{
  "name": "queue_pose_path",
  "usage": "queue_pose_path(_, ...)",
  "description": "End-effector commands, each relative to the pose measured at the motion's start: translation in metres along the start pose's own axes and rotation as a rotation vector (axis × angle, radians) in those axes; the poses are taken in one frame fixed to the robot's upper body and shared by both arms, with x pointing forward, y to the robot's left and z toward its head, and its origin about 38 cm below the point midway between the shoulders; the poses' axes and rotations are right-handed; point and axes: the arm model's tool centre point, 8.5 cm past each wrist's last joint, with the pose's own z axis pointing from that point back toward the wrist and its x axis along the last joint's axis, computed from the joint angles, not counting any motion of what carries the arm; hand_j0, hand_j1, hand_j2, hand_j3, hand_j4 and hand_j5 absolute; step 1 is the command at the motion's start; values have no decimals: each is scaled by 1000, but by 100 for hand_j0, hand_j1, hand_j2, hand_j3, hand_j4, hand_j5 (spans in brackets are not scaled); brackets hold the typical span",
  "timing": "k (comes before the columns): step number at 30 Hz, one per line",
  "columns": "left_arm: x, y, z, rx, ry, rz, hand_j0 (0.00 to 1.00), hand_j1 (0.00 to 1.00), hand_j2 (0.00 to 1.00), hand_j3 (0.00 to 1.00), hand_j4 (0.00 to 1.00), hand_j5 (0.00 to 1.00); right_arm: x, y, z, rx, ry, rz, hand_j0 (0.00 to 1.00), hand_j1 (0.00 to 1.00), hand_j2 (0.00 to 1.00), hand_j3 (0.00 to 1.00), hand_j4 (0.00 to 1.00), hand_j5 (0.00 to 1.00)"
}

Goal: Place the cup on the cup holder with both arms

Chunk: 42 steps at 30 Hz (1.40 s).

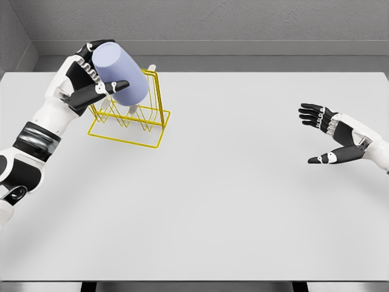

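A pale lavender cup is held tilted, its closed base toward me, right over the yellow wire cup holder at the table's back left. My left hand is shut on the cup, thumb across its front and fingers curled over its top. The cup hides the upper part of the rack; one white peg tip shows beside it. My right hand hovers over the table's right side, far from the rack, fingers spread and holding nothing.
The white table stretches from the rack to the right hand. A grey wall runs behind the table's far edge, close behind the rack.
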Motion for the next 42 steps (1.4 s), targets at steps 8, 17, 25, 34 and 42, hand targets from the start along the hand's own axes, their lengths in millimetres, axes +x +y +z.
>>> queue_pose_path(8,0,0,0,-1,-1,0,61,61,61,61,61,61,1,-1,0,-3,-4,-5,100,100,100,100,100,100)
queue_pose_path(17,0,0,0,2,-2,-3,100,100,100,100,100,100,1,-1,0,-4,-4,-4,100,100,100,100,100,100)
queue_pose_path(25,0,1,0,10,-4,-4,100,100,100,100,100,100,1,-1,0,-2,-4,-5,100,100,100,100,100,100)
queue_pose_path(34,15,16,15,29,-106,-37,100,100,100,100,100,100,2,-1,0,1,-3,-1,100,100,100,100,100,100)
queue_pose_path(42,25,40,36,103,-142,-78,100,100,100,100,100,100,2,-1,-1,3,-3,0,100,100,100,100,100,100)
